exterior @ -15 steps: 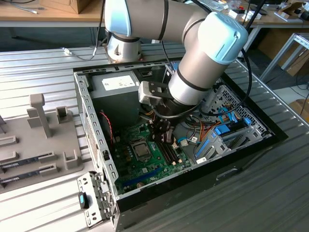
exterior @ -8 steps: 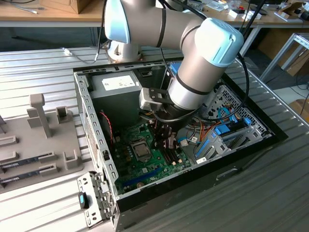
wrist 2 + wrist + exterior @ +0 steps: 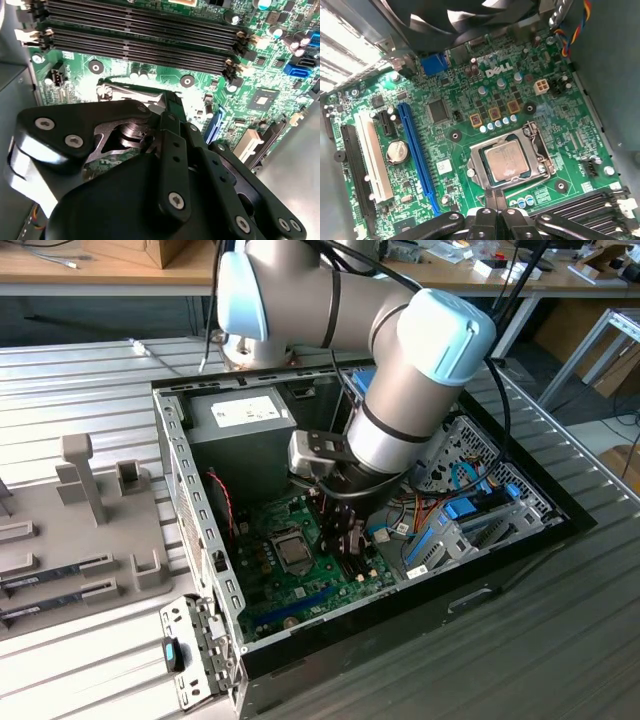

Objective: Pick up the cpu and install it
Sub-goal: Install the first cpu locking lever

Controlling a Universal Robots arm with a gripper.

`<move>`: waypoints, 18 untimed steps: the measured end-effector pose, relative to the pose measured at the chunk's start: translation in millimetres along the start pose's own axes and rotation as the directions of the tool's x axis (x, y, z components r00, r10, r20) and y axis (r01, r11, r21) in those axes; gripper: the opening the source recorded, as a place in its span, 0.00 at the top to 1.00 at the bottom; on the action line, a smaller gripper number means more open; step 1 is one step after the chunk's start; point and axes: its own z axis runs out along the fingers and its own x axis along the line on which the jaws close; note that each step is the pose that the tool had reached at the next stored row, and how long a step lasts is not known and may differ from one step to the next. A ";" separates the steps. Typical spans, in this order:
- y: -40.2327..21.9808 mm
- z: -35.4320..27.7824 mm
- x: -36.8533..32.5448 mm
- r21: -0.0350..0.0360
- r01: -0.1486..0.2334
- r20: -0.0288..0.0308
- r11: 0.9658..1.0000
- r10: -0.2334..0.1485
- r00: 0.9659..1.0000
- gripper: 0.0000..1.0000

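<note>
Gripper point(image 3: 492, 212) hangs just beside the socket point(image 3: 512, 161), jaws pressed together, empty; cpu point(image 3: 507, 160) seated inside. Risk: descending could scrape it.

The cpu point(image 3: 506, 159), seated in its socket frame point(image 3: 479, 170) at lower centre of the first wrist view, is uncovered; it is flanked by memory slots point(image 3: 585, 206) and capacitors point(image 3: 496, 123).

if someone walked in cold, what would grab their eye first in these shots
Most likely the big grey and pale-blue robot arm reaching down into the open computer case, its gripper low over the green motherboard. Next, in the first wrist view, the cpu lying in its metal-framed socket mid-board, beside a long blue slot.
</note>
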 end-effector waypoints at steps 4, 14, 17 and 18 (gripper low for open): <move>-1.6 5.2 -0.9 0.002 -0.002 -0.005 1.000 0.002 1.000 0.89; -4.1 13.3 -2.1 0.003 -0.003 -0.008 1.000 0.003 1.000 0.89; -7.0 14.4 -2.6 0.003 -0.003 -0.010 1.000 0.003 1.000 0.89; -8.0 14.4 -2.5 0.004 -0.003 -0.010 1.000 0.003 1.000 0.89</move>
